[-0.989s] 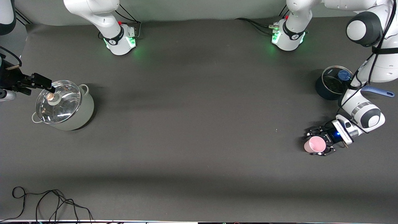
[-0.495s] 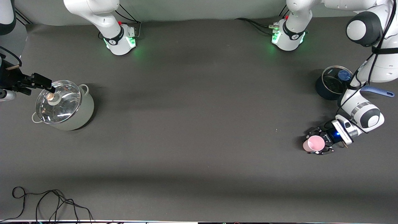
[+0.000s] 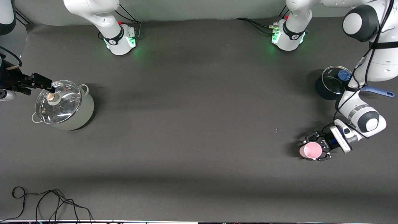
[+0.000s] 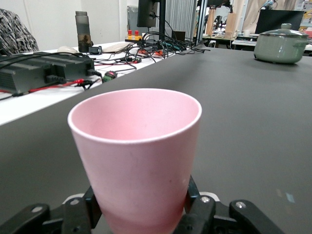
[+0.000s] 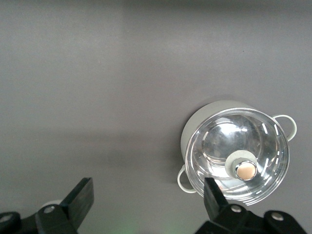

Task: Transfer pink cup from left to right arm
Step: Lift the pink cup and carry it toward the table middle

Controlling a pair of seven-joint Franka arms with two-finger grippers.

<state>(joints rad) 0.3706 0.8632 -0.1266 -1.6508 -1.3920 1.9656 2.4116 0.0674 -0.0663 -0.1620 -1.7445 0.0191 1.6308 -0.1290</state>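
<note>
The pink cup (image 3: 311, 150) is a small pale pink tumbler, upright and mouth up, at the left arm's end of the table. My left gripper (image 3: 314, 148) is shut on its lower part, one black finger on each side. In the left wrist view the pink cup (image 4: 136, 156) fills the middle, with my left gripper (image 4: 142, 210) clamped round its base. Its shadow lies apart from it on the mat. My right gripper (image 3: 39, 84) waits open beside the lidded pot (image 3: 63, 105) at the right arm's end. In its wrist view my right gripper (image 5: 148, 195) has nothing between its fingers.
The grey-green pot (image 5: 236, 151) has a glass lid with a round knob. A dark pot (image 3: 331, 84) with a glass lid and a blue handle (image 3: 377, 91) stands near the left arm's elbow. A loose black cable (image 3: 46, 202) lies at the table's near edge.
My left gripper closed on the pink cup, then shifted with it a little toward the front camera; the cup's shadow now lies apart from it. The right arm has not moved.
</note>
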